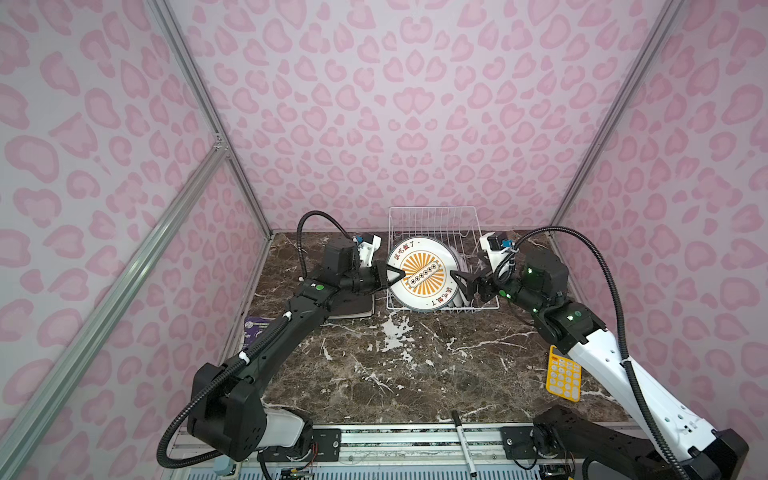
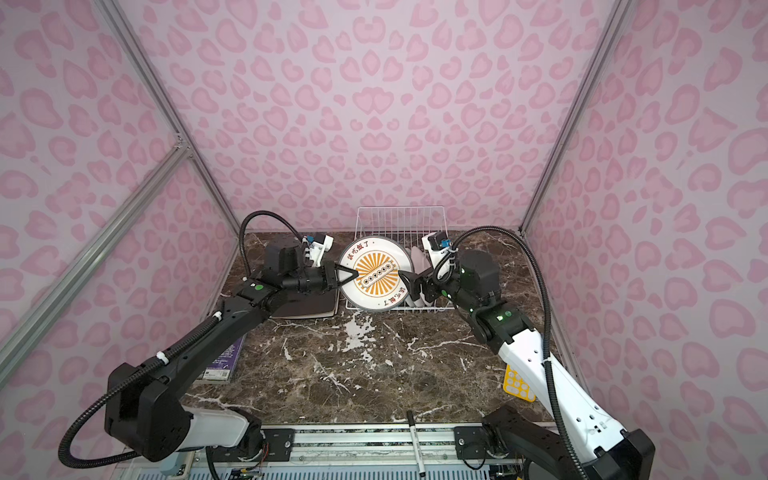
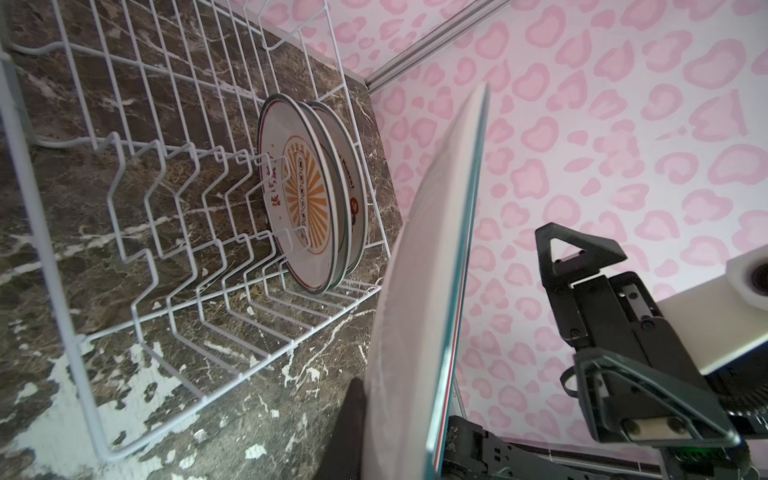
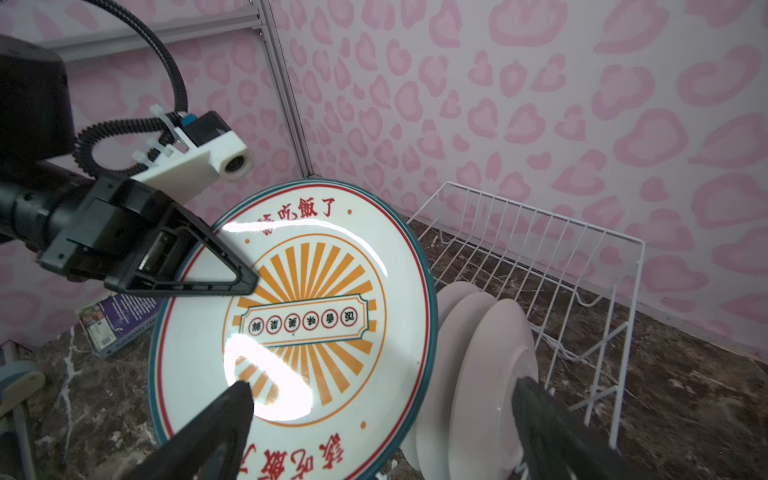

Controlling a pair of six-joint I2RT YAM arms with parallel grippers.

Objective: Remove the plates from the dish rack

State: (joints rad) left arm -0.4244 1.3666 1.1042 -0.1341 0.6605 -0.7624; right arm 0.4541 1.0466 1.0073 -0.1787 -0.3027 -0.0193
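A round white plate (image 1: 422, 273) (image 2: 376, 274) with an orange sunburst face is held upright over the front of the dish rack (image 1: 432, 220) (image 2: 399, 220). My left gripper (image 1: 395, 274) (image 2: 351, 276) (image 4: 232, 270) is shut on its left rim. Edge-on in the left wrist view, the plate (image 3: 436, 270) sits in the left gripper (image 3: 405, 424). My right gripper (image 1: 465, 282) (image 2: 409, 282) (image 4: 380, 395) is open at the plate's (image 4: 299, 316) right rim, holding nothing. Other round plates (image 3: 307, 191) (image 4: 478, 365) stand upright in the rack (image 3: 166, 166) (image 4: 540, 257).
A dark notebook lies flat on the marble table left of the rack, under my left arm. A purple book (image 1: 255, 332) is at the left edge, a yellow calculator (image 1: 563, 374) at the right, a black marker (image 1: 463, 440) at the front rail.
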